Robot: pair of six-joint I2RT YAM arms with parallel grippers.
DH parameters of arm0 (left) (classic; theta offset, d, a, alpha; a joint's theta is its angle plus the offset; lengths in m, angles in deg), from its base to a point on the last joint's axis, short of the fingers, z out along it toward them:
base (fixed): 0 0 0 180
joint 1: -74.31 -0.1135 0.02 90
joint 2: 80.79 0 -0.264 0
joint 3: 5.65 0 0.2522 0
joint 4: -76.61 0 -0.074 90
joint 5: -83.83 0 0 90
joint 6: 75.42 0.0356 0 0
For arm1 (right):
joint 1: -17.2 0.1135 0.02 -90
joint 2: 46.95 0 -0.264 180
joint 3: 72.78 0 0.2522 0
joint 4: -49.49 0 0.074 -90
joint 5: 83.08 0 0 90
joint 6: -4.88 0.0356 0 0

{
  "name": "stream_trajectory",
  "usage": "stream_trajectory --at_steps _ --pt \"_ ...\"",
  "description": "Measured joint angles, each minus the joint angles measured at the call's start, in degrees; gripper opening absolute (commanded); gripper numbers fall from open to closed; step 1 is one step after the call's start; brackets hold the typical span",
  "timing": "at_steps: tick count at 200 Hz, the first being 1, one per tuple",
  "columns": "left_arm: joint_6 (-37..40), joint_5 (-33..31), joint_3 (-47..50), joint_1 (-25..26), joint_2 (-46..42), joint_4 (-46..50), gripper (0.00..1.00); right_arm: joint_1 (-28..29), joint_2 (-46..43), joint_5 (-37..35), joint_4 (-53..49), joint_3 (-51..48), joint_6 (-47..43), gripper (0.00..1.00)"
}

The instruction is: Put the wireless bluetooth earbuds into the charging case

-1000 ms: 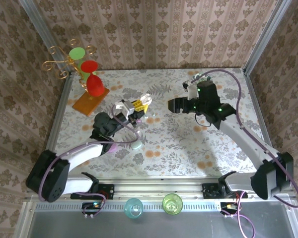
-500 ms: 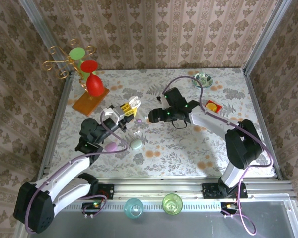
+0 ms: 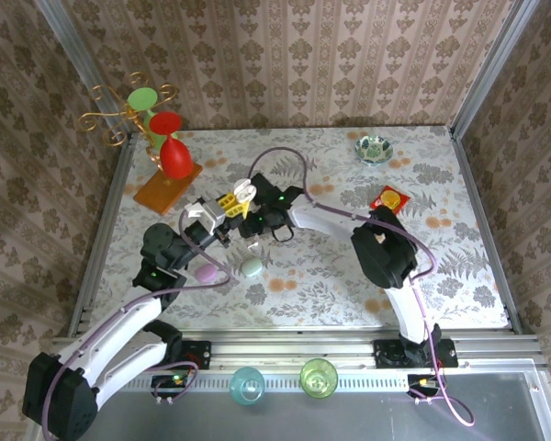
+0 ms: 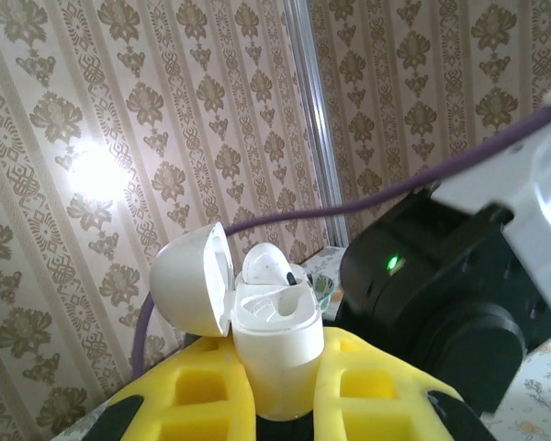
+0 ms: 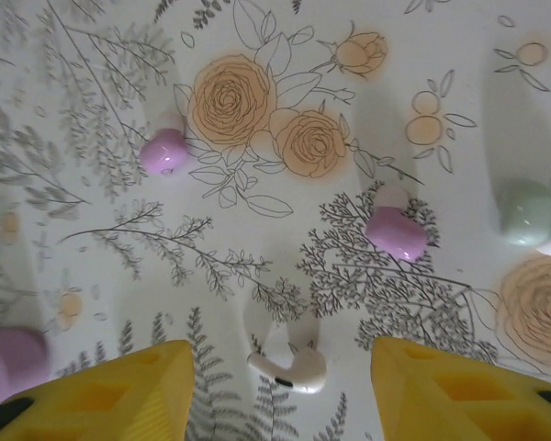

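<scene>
Markings on the red packet (image 3: 388, 197) are too small for us to read. We see the left gripper (image 4: 275, 367) clamped on the open white charging case (image 4: 274, 322), one bud (image 4: 262, 265) seated inside. The right gripper (image 5: 277, 349) hangs half open, empty, above a white earbud (image 5: 289, 367) lying on the floral tablecloth (image 5: 257, 119); damask wallpaper (image 4: 119, 110) lines the walls around it.

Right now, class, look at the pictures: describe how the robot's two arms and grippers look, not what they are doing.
The left arm and right arm have white links, black joints and a trailing purple cable each. The left gripper and right gripper have chunky yellow fingers with square recesses. Green lights glow on the black housings.
</scene>
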State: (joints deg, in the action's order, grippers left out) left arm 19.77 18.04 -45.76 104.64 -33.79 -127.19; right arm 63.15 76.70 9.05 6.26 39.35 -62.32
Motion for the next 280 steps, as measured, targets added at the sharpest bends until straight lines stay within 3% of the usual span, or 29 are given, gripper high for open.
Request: stream_trajectory --at_steps 41,92,188,236,280 --pt "0.0 0.6 -0.4 0.0 -1.0 1.7 0.00 3.2 7.5 -10.8 -8.5 10.0 -3.6 0.52" --pt "0.0 1.1 -0.4 0.0 -1.0 2.2 0.00 5.0 11.1 -16.9 -14.4 13.3 -6.7 0.55" --pt "0.0 1.3 -0.4 0.0 -0.5 1.8 0.00 5.9 7.8 -18.6 -15.1 7.0 -8.3 0.57" --pt "0.0 1.5 -0.4 0.5 0.6 1.5 0.00 5.3 7.0 -16.1 -14.9 5.8 -8.8 0.59" --pt "0.0 1.5 -0.4 0.8 -0.5 2.3 0.00 5.0 7.3 -12.9 -17.4 8.4 -14.4 0.58"
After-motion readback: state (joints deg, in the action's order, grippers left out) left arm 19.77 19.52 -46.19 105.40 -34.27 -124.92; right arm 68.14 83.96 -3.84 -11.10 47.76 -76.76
